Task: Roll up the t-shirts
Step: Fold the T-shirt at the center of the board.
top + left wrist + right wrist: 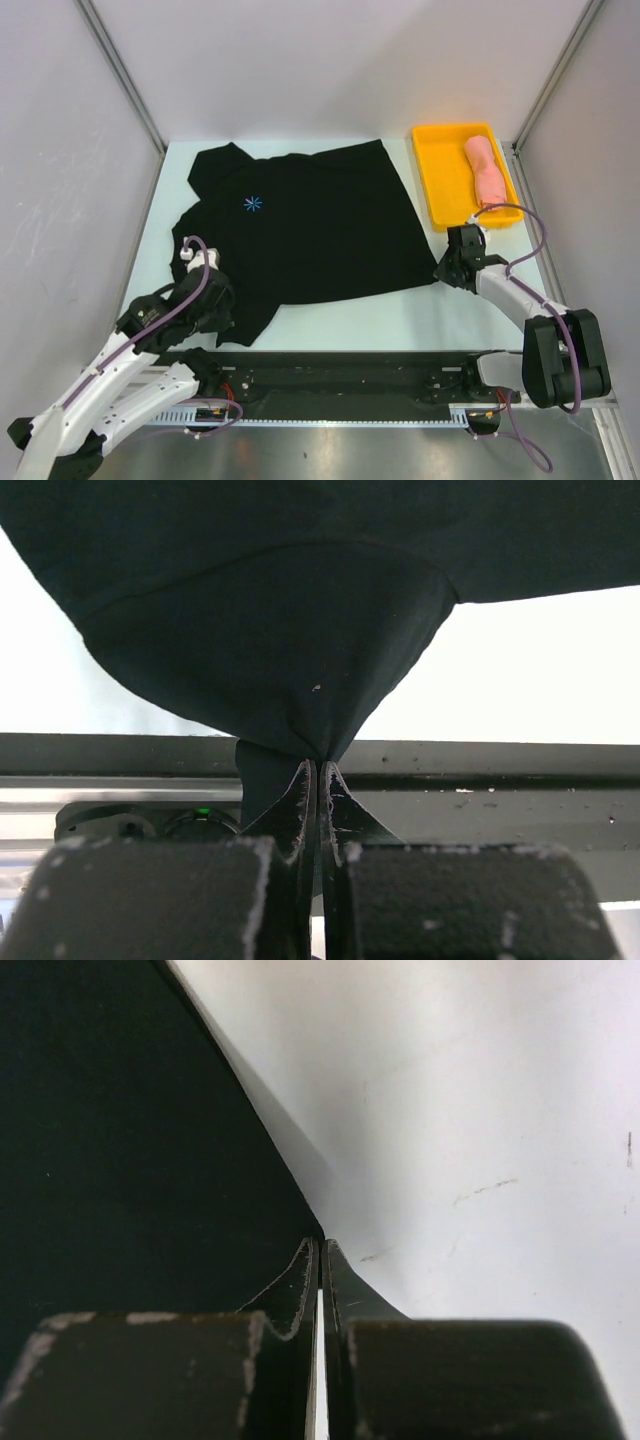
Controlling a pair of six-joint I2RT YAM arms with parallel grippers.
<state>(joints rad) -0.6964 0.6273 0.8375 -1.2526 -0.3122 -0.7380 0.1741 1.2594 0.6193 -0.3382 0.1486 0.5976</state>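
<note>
The left gripper [318,770] is clamped on a bunched fold at the near left corner of the black t-shirt [300,235]. The right gripper [320,1250] has its fingers pressed together at the shirt's near right corner. Only the overhead view shows the pink rolled t-shirt [487,170] in a yellow tray [440,180] to the right of the black one.

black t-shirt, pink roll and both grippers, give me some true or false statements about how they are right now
1. The black cloth t-shirt is rolled up. False: it lies spread out on the white table.
2. The salmon-pink cloth roll lies in the yellow plastic tray. True.
3. The left gripper is open, clear of the shirt. False: it is shut on the shirt's cloth.
4. The right gripper is pinching the shirt's edge. True.
</note>
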